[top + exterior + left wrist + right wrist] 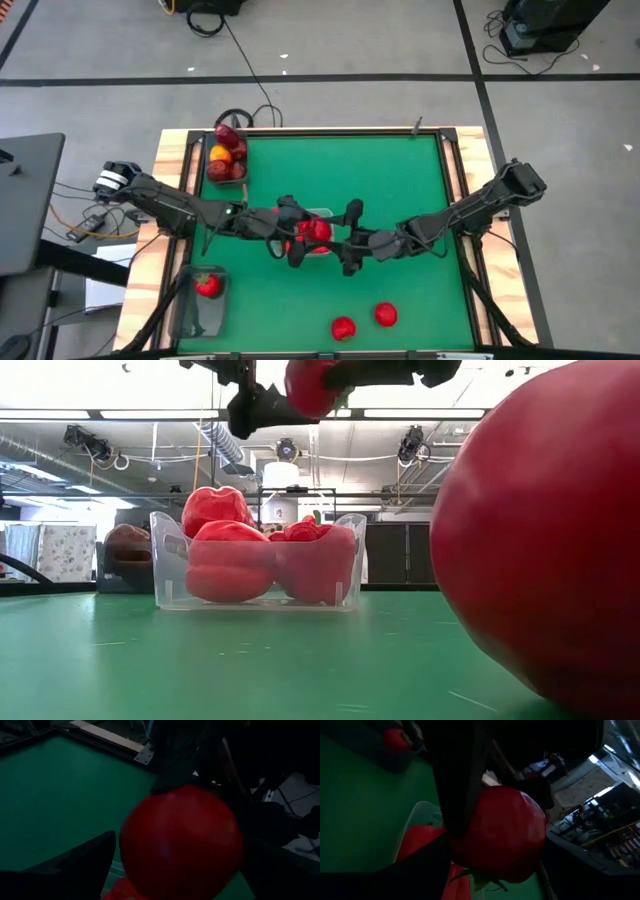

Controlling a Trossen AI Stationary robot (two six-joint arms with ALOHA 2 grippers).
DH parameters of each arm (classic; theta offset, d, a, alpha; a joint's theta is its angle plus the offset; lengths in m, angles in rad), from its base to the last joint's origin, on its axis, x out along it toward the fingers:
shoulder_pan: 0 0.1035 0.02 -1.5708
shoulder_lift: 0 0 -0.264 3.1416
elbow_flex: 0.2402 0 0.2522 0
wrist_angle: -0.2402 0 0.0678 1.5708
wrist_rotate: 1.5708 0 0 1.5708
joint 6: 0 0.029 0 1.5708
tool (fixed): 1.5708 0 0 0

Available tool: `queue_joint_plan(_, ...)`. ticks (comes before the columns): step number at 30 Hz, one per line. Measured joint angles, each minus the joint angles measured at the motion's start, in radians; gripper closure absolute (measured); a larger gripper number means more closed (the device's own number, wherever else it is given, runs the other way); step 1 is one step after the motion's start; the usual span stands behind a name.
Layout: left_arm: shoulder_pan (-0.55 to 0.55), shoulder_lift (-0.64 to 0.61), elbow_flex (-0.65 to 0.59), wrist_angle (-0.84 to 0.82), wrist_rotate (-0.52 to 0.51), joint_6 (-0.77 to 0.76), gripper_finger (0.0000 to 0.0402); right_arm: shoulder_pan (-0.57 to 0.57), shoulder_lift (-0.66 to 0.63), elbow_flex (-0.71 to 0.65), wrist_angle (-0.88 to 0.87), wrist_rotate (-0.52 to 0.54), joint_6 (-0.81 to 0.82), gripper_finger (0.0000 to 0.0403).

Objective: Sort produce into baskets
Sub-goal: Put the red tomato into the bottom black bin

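Peppers fill the clear plastic bin (322, 214) in the middle of the green table (400, 170), seen from above. Both dark arms meet over it. The left gripper (292, 232) has its fingers wide apart. The right gripper (333, 240) is opening around a bright red lumpy pepper (312, 230) right over the bin. At ten o'clock a smoky grey bin (226, 158) holds dark maroon apples and one yellow-orange fruit. At seven o'clock another grey bin (200, 300) holds one round red fruit (208, 286). Two round red fruits (342, 327) lie loose at six o'clock.

From table height, the pepper (310, 385) hangs at twelve o'clock above the clear bin (257, 560), which is already heaped up.

Looking past the left arm's fingers (80, 865), the pepper (182, 842) sits between them, but they do not seem to squeeze it.

Past the right arm's fingers (455, 780), the pepper (502, 832) is between them, with the bin (417, 820) below.

I think the pepper could bounce off the heap and roll away, because the bin is so full. The two arms are also very close and could bump.
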Motion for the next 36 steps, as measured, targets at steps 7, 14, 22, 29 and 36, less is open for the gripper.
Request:
queue_joint_plan(7,0.007,0.002,0.000,0.032,0.009,0.033,0.0061,0.013,0.000,0.000,0.009,0.035,-0.008,0.0109)
queue_joint_plan(14,0.010,-0.046,0.115,-0.354,0.099,0.037,0.0114,0.029,-0.003,0.000,-0.033,0.175,0.279,0.0080)
queue_joint_plan(22,-0.192,-0.051,0.350,-1.191,0.235,-0.071,0.0114,0.044,-0.043,0.000,-0.327,-0.176,0.913,0.0044)
queue_joint_plan(29,-0.493,-0.048,0.358,-1.396,0.245,-0.468,0.0114,0.093,-0.037,0.000,-0.354,-0.224,1.043,0.0046)
queue_joint_plan(36,-0.713,-0.046,0.238,-1.285,0.265,-0.788,0.0092,0.134,-0.034,0.000,-0.351,-0.182,1.096,0.0046)
